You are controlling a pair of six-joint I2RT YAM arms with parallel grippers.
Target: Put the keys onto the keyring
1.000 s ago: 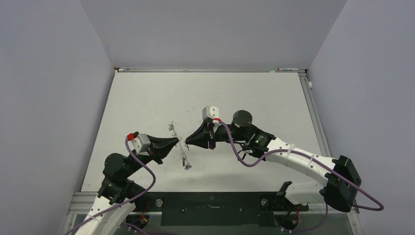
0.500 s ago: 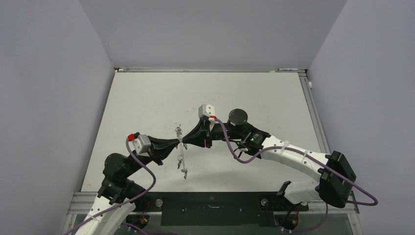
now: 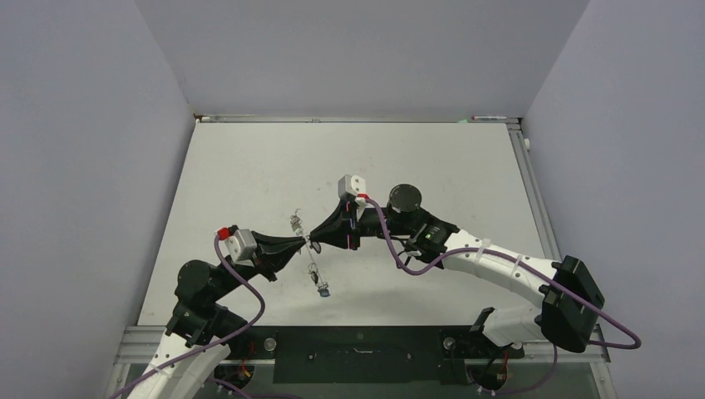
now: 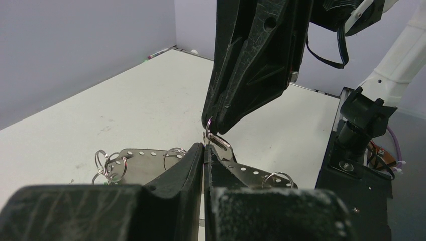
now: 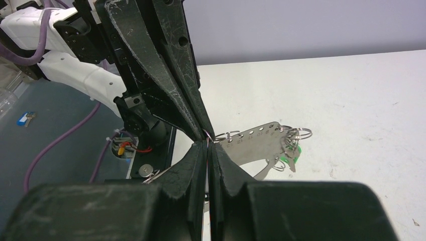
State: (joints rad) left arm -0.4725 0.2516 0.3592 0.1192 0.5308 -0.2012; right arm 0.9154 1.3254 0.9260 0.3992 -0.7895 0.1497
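Observation:
The keyring point(image 3: 313, 263) is a flat grey metal strip with a row of holes, hanging above the table between the two grippers. It carries small split rings point(image 4: 106, 163), a green tag point(image 5: 295, 153) and a blue tag point(image 3: 322, 291) at its lower end. My left gripper point(image 3: 303, 242) is shut on the middle of the strip point(image 4: 135, 161), which sticks out on both sides of the fingers. My right gripper point(image 3: 315, 237) is tip to tip with it and is shut on a small silver key point(image 4: 220, 141) held against the strip's top edge.
The white table point(image 3: 249, 166) lies under both grippers, with grey walls on three sides. The black base rail point(image 3: 357, 349) runs along the near edge. The right arm's purple cable point(image 3: 399, 249) loops behind its wrist.
My right gripper has moved left until its tip meets my left gripper at the keyring. The strip has swung a little, and the blue tag now shows at its lower end.

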